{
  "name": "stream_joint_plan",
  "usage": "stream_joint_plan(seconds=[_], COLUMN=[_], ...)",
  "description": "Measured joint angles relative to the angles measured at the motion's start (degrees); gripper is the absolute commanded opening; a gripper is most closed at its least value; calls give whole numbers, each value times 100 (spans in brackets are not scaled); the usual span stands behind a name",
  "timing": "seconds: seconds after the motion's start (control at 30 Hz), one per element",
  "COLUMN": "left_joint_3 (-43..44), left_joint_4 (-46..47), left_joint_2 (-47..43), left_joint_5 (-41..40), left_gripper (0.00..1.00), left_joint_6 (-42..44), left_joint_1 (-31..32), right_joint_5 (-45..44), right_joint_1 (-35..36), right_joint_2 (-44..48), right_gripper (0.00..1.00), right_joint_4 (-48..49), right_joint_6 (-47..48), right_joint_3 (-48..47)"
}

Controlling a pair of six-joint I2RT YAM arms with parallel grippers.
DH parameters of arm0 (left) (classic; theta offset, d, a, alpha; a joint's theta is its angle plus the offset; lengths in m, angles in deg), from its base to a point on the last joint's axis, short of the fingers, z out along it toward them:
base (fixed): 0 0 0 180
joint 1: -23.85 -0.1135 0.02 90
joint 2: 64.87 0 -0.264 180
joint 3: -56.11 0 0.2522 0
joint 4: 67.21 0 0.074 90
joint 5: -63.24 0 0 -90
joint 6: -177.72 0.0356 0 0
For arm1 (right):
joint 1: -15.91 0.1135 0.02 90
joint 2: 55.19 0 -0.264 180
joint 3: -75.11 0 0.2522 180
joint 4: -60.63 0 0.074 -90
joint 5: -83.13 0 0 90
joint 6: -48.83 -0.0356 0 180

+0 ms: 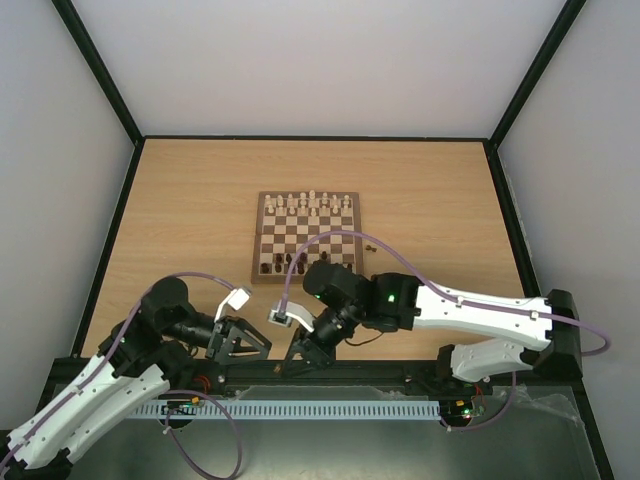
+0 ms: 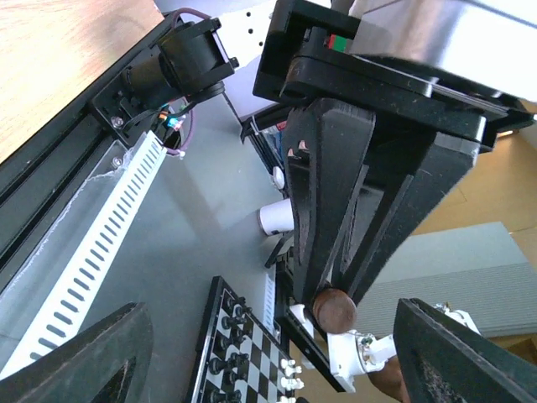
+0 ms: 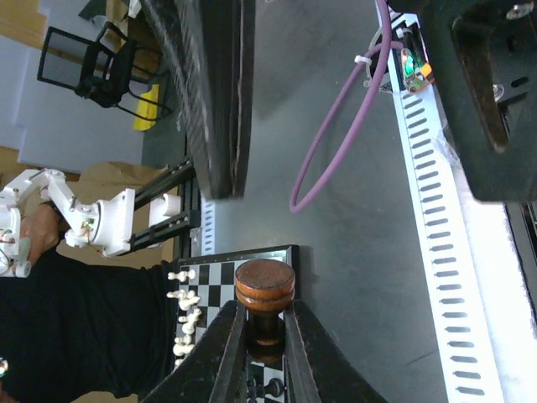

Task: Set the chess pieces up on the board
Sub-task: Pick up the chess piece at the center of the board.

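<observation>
The board [image 1: 262, 236] lies mid-table, with pale chessmen on its far rows and a few dark chess pieces [image 1: 288, 263] on its near left squares. One small piece [image 1: 370, 245] lies off the board's right edge. My right gripper [image 1: 298, 358] is over the table's near edge. In the right wrist view it [image 3: 265, 317] is shut on a dark brown chess piece [image 3: 265, 285], gripped by the stem. My left gripper [image 1: 258, 343] is just left of it, open and empty. In the left wrist view its fingers [image 2: 80, 357] spread wide, facing the held piece [image 2: 334, 308].
A perforated white cable tray [image 1: 300, 410] and black rail run along the near edge under both grippers. Purple cables [image 1: 330, 240] loop over the board's near side. Both wrist views show a black-and-white board [image 3: 210, 277] with its own chessmen beyond the table.
</observation>
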Motion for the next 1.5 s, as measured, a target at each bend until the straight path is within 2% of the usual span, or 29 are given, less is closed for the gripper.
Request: stream_joint_plan(seconds=[0.2, 0.3, 0.47, 0.7, 0.87, 1.13, 1.5], left_joint_3=[-31, -72, -118, -160, -177, -234, -306], left_joint_4=[44, 68, 63, 39, 37, 22, 7], left_joint_2=[125, 221, 232, 227, 238, 262, 382], left_joint_5=[17, 35, 33, -9, 13, 61, 81], left_gripper=[64, 60, 61, 70, 70, 46, 35], left_joint_6=[-72, -83, -79, -94, -72, -13, 61], left_joint_1=[26, 31, 90, 90, 90, 90, 92], right_joint_5=[66, 66, 201, 542, 549, 564, 623], right_joint_1=[-2, -20, -297, -551, -634, -789, -844], right_joint_2=[-402, -511, -540, -713, -826, -898, -1073], right_gripper=[11, 11, 10, 8, 8, 8, 8], right_joint_4=[2, -37, -98, -197, -199, -203, -205], right_joint_6=[203, 302, 422, 616, 706, 815, 852], right_joint_3=[-238, -365, -400, -398, -398, -356, -319])
